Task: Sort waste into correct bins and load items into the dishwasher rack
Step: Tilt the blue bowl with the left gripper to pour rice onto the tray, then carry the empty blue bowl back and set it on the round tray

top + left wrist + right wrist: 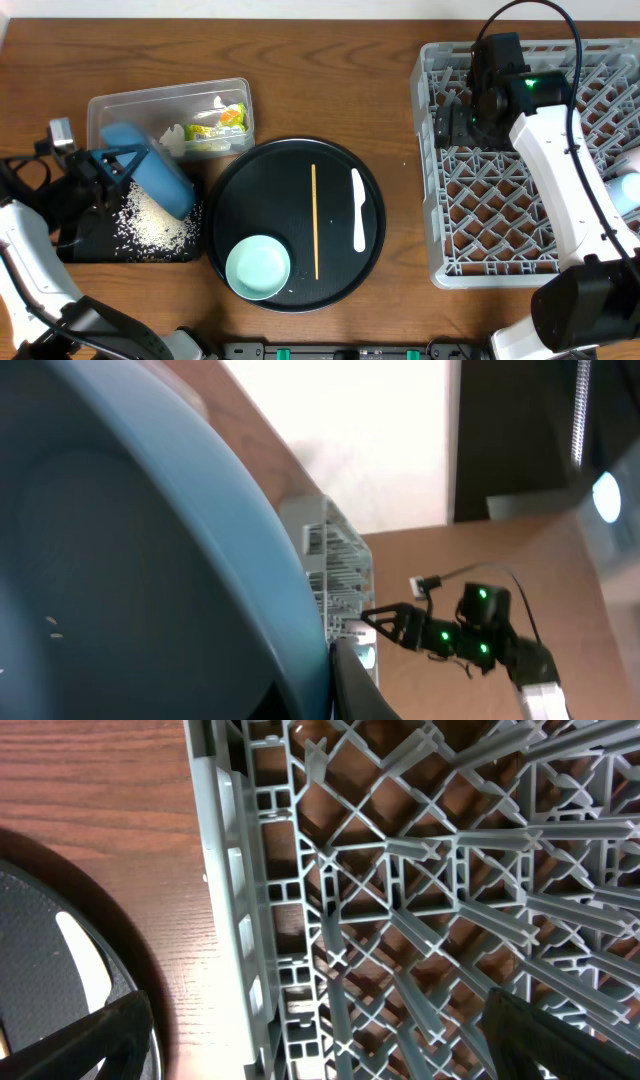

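My left gripper is shut on the rim of the big blue bowl, which it holds tipped over the shallow black tray. Loose white rice lies in that tray. In the left wrist view the bowl fills the left side, and one dark finger presses its rim. My right gripper hangs open over the left edge of the grey dishwasher rack with nothing between its fingers. The clear tub holds the snack wrapper.
The round black tray carries the mint bowl, the wooden stick and the white utensil. A light-blue cup sits at the rack's right edge. Bare wood lies between round tray and rack.
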Robot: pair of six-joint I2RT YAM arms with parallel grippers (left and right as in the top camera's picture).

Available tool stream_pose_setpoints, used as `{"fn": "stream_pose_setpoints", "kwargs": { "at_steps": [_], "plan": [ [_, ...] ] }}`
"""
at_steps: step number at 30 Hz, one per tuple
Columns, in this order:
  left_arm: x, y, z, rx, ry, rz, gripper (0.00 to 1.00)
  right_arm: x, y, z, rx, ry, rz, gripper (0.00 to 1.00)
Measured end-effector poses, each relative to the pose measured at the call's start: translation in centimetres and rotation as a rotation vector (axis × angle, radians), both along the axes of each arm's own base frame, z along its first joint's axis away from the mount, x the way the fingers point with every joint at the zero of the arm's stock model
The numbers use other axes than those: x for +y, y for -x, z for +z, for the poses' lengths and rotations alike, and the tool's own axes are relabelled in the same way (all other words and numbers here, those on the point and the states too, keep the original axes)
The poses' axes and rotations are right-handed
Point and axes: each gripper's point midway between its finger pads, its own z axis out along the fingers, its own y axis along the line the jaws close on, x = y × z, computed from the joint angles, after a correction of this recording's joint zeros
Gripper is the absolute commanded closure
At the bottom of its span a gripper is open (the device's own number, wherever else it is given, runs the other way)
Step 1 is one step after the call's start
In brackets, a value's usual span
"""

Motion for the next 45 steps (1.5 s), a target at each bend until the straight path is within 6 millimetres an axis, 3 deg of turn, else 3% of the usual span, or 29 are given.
{"fn": "stream_pose_setpoints", "kwargs": {
  "at_steps": [13, 18, 23, 28, 33, 38, 41, 45],
  "plan": [
    [0.3, 0.3, 1.3, -0.086, 0.039, 0.006, 0.94, -0.3, 0.0, 0.0, -0.002, 0.018, -0.005, 0.01],
    [0.3, 0.6, 0.0, 0.002, 0.02, 0.015, 0.94, -0.3, 0.0, 0.0, -0.003, 0.018, -0.005, 0.01],
    [0.4, 0.5, 0.0, -0.014, 0.012, 0.013, 0.94, -0.3, 0.0, 0.0, -0.003, 0.018, -0.005, 0.01],
    [0.6, 0.9, -1.6, 0.141, 0.032, 0.047, 0.94, -0.3, 0.0, 0.0, -0.003, 0.018, -0.004, 0.01],
    [-0.1, 1.0, 0.4, -0.001, 0.034, 0.013, 0.94, -0.3, 0.0, 0.0, 0.0, 0.018, -0.004, 0.01],
    [0.3, 1.1, -1.0, 0.08, -0.032, 0.031, 0.94, -0.3, 0.0, 0.0, 0.001, 0.019, -0.004, 0.01],
    [-0.4, 1.0, -1.3, 0.111, -0.043, 0.011, 0.94, -0.4, 0.0, 0.0, 0.0, 0.02, -0.005, 0.01],
    [-3.4, 0.9, -1.0, 0.12, -0.125, -0.083, 0.94, -0.4, 0.1, 0.0, 0.001, 0.022, -0.004, 0.01]
  ]
}}
